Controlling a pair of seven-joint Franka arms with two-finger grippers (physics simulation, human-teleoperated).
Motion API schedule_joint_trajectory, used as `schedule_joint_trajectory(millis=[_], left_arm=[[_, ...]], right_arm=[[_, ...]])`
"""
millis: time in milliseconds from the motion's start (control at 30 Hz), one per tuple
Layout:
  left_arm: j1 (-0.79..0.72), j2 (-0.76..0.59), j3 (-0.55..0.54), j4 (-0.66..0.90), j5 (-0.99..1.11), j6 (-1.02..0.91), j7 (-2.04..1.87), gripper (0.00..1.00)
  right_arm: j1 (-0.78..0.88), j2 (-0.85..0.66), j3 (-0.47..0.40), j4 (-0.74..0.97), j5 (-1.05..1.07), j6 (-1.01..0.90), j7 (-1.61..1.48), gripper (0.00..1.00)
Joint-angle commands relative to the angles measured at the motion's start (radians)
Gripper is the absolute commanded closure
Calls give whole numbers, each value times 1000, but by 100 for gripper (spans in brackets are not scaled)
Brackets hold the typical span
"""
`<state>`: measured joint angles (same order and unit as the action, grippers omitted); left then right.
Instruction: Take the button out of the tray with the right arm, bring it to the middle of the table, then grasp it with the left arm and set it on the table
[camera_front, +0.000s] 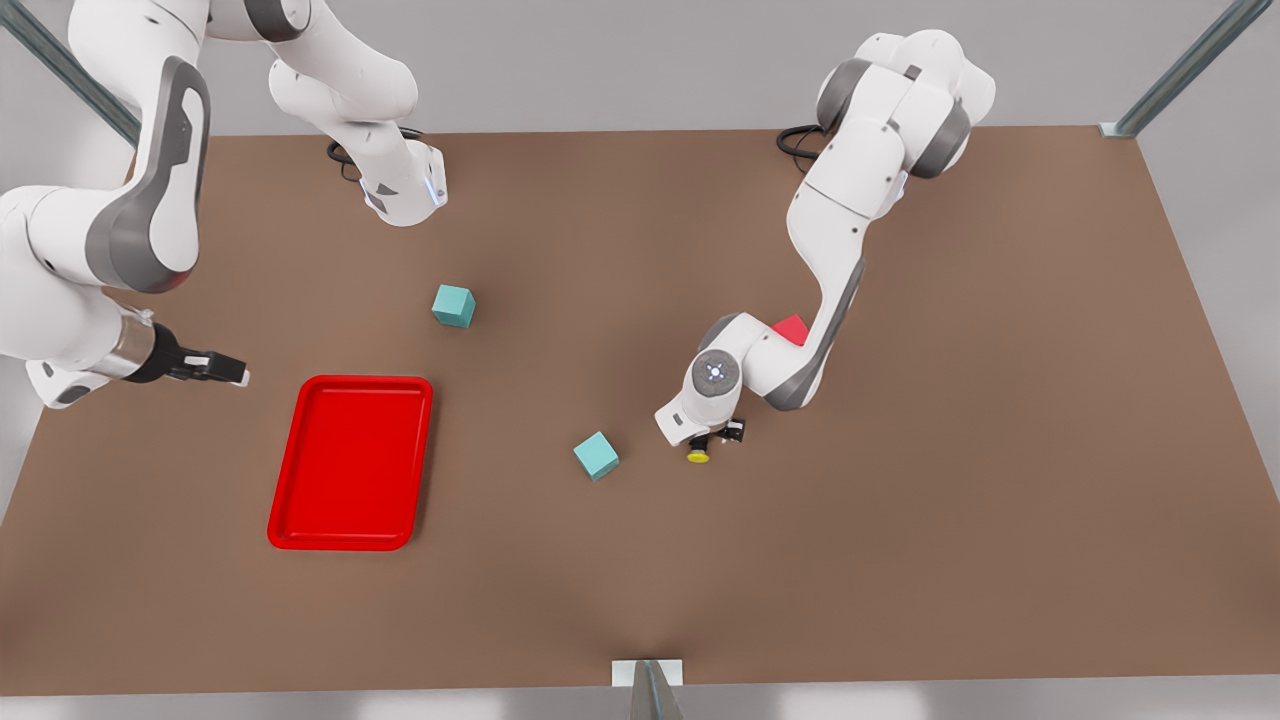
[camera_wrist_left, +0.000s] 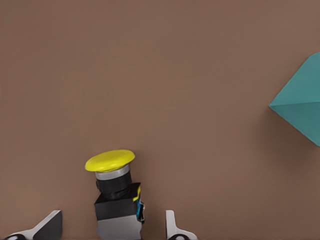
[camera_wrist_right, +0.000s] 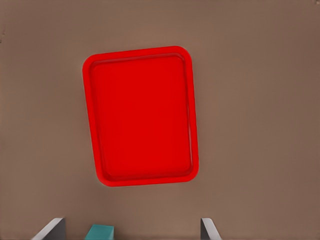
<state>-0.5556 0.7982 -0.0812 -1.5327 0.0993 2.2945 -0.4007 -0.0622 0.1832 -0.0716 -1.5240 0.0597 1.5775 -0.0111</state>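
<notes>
The button (camera_front: 698, 455) (camera_wrist_left: 111, 161) has a yellow cap and a black-and-grey body and sits on the brown table (camera_front: 900, 500) near its middle. My left gripper (camera_front: 722, 436) (camera_wrist_left: 112, 220) is low over it, open, one finger on each side of the body and neither touching it. The red tray (camera_front: 350, 462) (camera_wrist_right: 142, 116) lies empty toward the front view's left. My right gripper (camera_front: 232, 374) (camera_wrist_right: 132, 225) hangs open to the left of the tray's far end, holding nothing.
One teal cube (camera_front: 596, 455) (camera_wrist_left: 300, 100) lies just left of the button. Another teal cube (camera_front: 453, 305) sits farther back. A red cube (camera_front: 791, 328) is partly hidden behind the left arm. Metal posts stand at the table's corners.
</notes>
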Motion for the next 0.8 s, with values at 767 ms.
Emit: schedule_joint_trajectory(millis=[767], left_arm=[[-7, 21, -2, 2, -6, 2, -165, 39]], right_arm=[[18, 10, 50, 42, -15, 118, -67, 0]])
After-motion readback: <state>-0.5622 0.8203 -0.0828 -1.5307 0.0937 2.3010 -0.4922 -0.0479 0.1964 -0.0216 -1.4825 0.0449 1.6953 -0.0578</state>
